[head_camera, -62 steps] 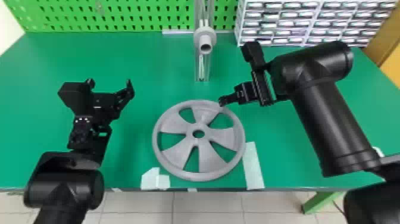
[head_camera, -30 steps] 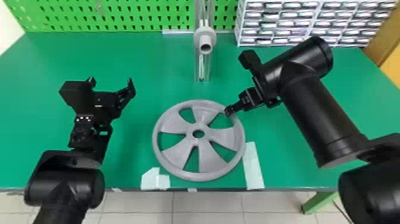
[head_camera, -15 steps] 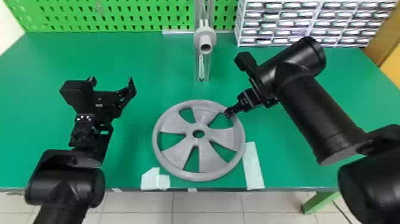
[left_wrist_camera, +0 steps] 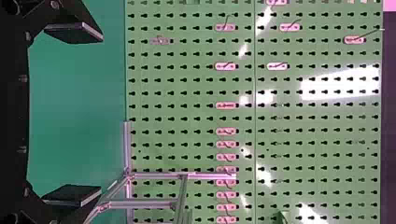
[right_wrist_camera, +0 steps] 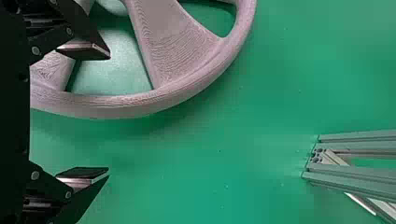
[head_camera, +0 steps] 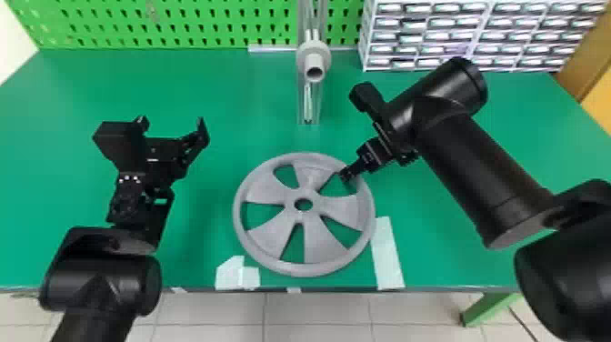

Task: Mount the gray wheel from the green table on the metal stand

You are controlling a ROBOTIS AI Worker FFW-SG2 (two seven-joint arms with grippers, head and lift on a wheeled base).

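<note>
Green board full of little holes (head_camera: 182,27) stands at the far side, with small drawers (head_camera: 436,34) to the right of it. The drawers have pale strips on the front, maybe labels, but any writing is too small to read. In front is a green table (head_camera: 91,100).

The gray wheel (head_camera: 327,234) lies flat near the table's near edge, in the middle. Farther back is the metal stand (head_camera: 308,109), with a gray pipe (head_camera: 313,61) poking out. White tape (head_camera: 386,254) is stuck down just right of the wheel.

The right gripper (head_camera: 346,175) is open at the wheel's far right side. One finger is over a gap in the wheel and the other is outside the rim. The left gripper (head_camera: 172,122) is open too, off to the left, and holds nothing.

The wheel has fine lines like printed plastic, so it is probably light and stiff. It may slip or tip if held on one side. The rim looks best to grab, since the spokes might crack.
</note>
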